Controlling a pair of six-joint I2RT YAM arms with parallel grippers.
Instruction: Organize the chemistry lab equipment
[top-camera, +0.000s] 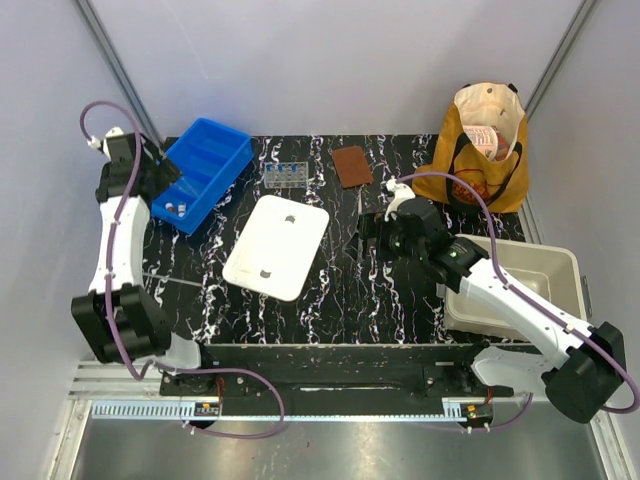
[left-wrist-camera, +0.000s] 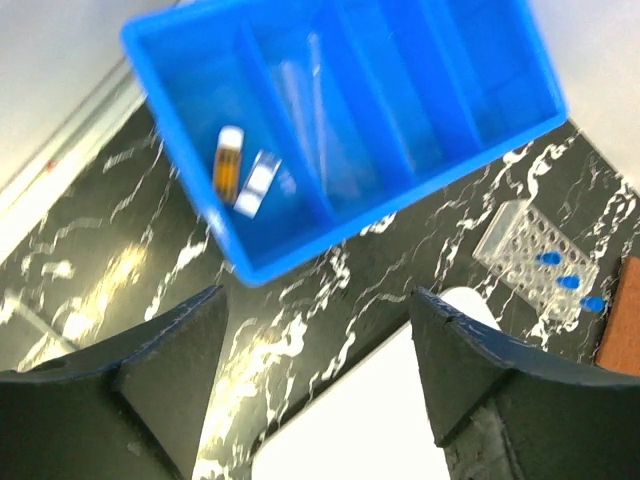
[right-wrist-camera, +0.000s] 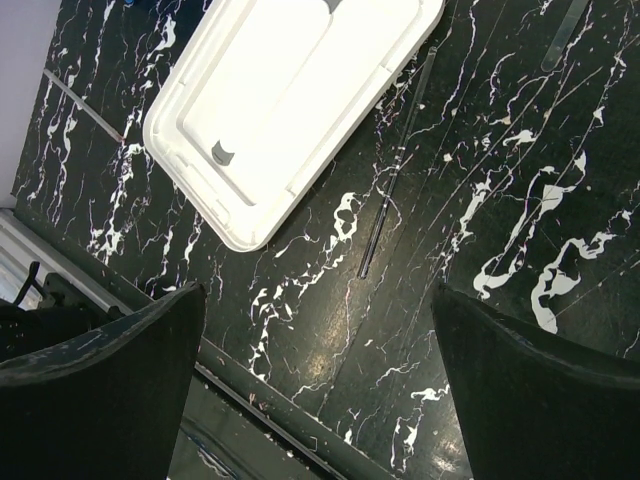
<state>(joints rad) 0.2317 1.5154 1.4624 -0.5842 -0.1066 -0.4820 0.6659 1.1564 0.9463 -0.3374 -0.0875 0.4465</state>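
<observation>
Black white-veined table (top-camera: 340, 290), grey walls (top-camera: 330, 60) on three sides. The blue bin (left-wrist-camera: 420, 195) at far left holds an amber vial (left-wrist-camera: 229, 163) and a white-capped vial (left-wrist-camera: 258, 183); the tube rack (top-camera: 285, 175) stands right of it and a white lid (top-camera: 277, 245) lies mid-table. Left gripper (left-wrist-camera: 318, 300) hangs at the bin's near corner, jaws apart, nothing held; right gripper (right-wrist-camera: 318, 295), jaws wide, over bare tabletop beside a thin metal tool (right-wrist-camera: 395, 180).

the top view looks steeply down from above and behind the arm bases and takes in the whole desk (top-camera: 340, 290). the left wrist view hangs close over the desk's far left corner, tilted, with the left fingers (left-wrist-camera: 170, 370) along its bottom edge and the blue bin (left-wrist-camera: 340, 130) ahead. the right wrist view looks down near mid-desk past the right fingers (right-wrist-camera: 100, 390). all three share the white tray (right-wrist-camera: 290, 100).
</observation>
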